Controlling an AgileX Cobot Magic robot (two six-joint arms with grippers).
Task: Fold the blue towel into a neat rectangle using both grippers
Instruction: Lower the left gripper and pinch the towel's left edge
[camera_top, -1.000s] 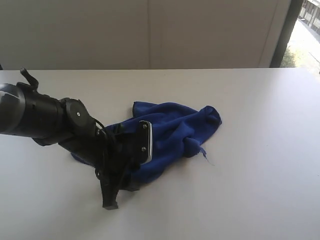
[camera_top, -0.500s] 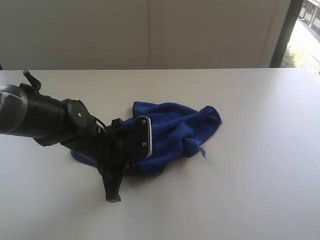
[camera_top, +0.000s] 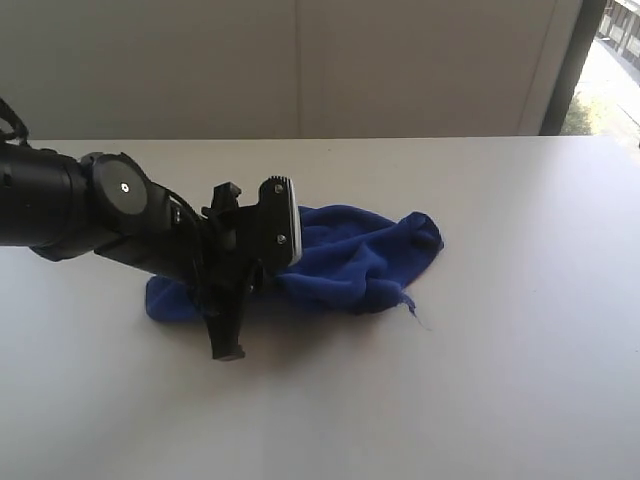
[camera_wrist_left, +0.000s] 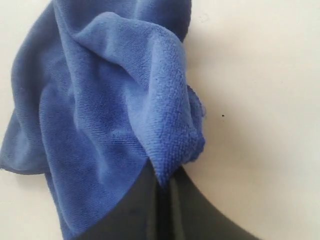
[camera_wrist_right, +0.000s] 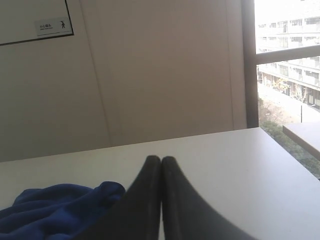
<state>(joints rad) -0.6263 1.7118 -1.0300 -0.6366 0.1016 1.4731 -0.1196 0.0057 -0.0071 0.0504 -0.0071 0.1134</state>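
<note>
The blue towel (camera_top: 350, 255) lies crumpled in the middle of the white table (camera_top: 500, 350), with a loose thread at its front right corner. My left gripper (camera_top: 226, 342) points down at the towel's near left edge. In the left wrist view the left gripper (camera_wrist_left: 162, 184) is shut on a fold of the towel (camera_wrist_left: 100, 115), which drapes away from the fingertips. The right gripper (camera_wrist_right: 161, 161) is shut and empty, hovering off the table with part of the towel (camera_wrist_right: 60, 205) beside it. The exterior view does not show the right gripper.
A plain wall (camera_top: 300, 70) runs along the table's far edge, and a window (camera_wrist_right: 285, 60) sits at the far right. A small sign (camera_wrist_right: 50, 25) hangs on the wall. The left arm's black body (camera_top: 90, 215) reaches in over the table's left side.
The left gripper has shut on the towel's near edge and risen almost straight up, pulling that edge with it. The towel's front left bulk has drawn in.
</note>
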